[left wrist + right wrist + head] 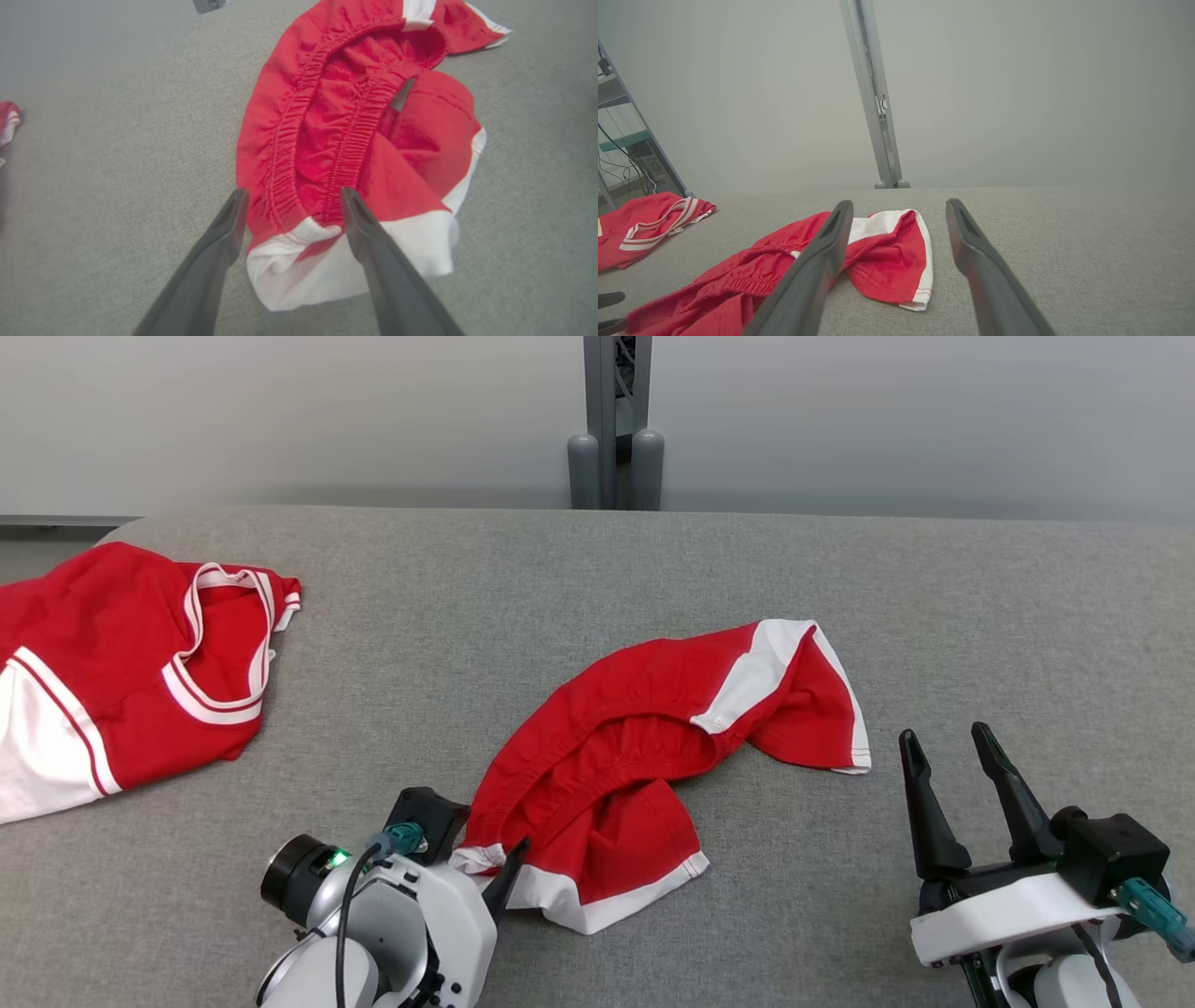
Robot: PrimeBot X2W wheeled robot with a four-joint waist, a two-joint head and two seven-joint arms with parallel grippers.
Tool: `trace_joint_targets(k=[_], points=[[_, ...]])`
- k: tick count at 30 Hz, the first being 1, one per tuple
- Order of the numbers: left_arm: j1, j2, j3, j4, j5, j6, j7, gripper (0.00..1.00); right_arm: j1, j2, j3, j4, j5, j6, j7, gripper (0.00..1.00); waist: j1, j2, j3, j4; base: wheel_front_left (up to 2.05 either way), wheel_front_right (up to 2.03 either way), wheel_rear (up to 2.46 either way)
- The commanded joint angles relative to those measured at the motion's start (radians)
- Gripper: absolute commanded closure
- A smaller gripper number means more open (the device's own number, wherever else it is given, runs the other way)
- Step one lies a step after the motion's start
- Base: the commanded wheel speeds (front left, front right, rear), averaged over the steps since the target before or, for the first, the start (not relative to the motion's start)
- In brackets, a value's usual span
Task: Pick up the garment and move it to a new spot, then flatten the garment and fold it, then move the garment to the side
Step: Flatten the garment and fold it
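The garment [635,709] is a pair of red shorts with white trim and a gathered waistband, lying crumpled in the middle of the grey table [560,579]. My left gripper [485,861] is at the shorts' near-left end. In the left wrist view the left gripper [292,198] stands open, with the waistband end of the garment [327,116] between its fingers and nothing pinched. My right gripper [945,735] hovers open to the right of the shorts, apart from them. Beyond the right gripper [900,205] the garment [887,252] shows its white-edged leg.
A second red garment [121,663] with white striped trim lies at the table's left edge; this second garment [644,219] has a metal rack behind it. A grey post [616,420] stands behind the table's far edge. Bare grey surface spreads to the right and the back.
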Motion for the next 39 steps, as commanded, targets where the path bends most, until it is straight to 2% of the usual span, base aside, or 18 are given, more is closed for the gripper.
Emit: trace_joint_targets(k=[1,9,10,11,13,21,23,29,33,39], points=[[-0.01,0.008,-0.004,-0.013,-0.006,-0.004,0.019,0.0,-0.012,-0.004,-0.002,0.004,0.003,0.0,-0.009,0.0,0.0,0.0,0.003,-0.003,0.0,0.0,0.0],[-0.004,0.019,-0.001,-0.046,-0.002,0.041,0.089,0.0,-0.023,-0.004,0.005,0.023,0.005,0.0,-0.014,0.0,0.0,0.0,0.015,-0.012,0.0,0.0,0.0],[-0.005,0.02,0.0,-0.042,-0.002,0.045,0.093,0.07,-0.024,-0.004,0.006,0.024,0.005,0.0,-0.015,0.0,0.0,0.0,0.015,-0.013,0.0,0.0,0.0],[-0.005,0.019,0.0,-0.039,-0.004,0.049,0.096,0.53,-0.025,-0.004,0.005,0.026,0.005,0.0,-0.015,0.0,0.0,0.0,0.016,-0.013,0.0,0.0,0.0],[-0.007,0.016,0.001,-0.036,-0.011,0.05,0.099,1.0,-0.029,-0.004,0.004,0.028,0.005,0.0,-0.016,0.0,0.0,0.0,0.016,-0.014,0.0,0.0,0.0],[-0.015,0.001,0.028,-0.027,-0.036,0.077,0.066,1.0,-0.029,-0.004,0.007,0.032,0.002,0.0,-0.017,0.0,0.0,0.0,0.012,-0.009,0.0,0.0,0.0],[-0.02,-0.031,0.075,-0.032,-0.081,0.104,0.016,1.0,-0.028,-0.004,0.007,0.032,0.003,0.0,-0.017,0.0,0.0,0.0,0.008,-0.004,0.0,0.0,0.0],[-0.037,-0.069,0.168,-0.021,-0.162,0.147,-0.077,1.0,-0.025,-0.005,0.009,0.031,0.007,0.0,-0.017,0.0,0.0,0.0,-0.001,0.004,0.0,0.0,0.0],[-0.052,-0.096,0.254,-0.004,-0.235,0.196,-0.162,1.0,-0.022,-0.004,0.01,0.028,0.007,0.0,-0.017,0.0,0.0,0.0,-0.004,0.009,0.0,0.0,0.0],[-0.065,-0.107,0.297,0.092,-0.268,0.242,-0.202,1.0,-0.018,-0.005,0.019,0.025,0.007,0.0,-0.017,0.0,0.0,0.0,-0.006,0.014,0.0,0.0,0.0]])
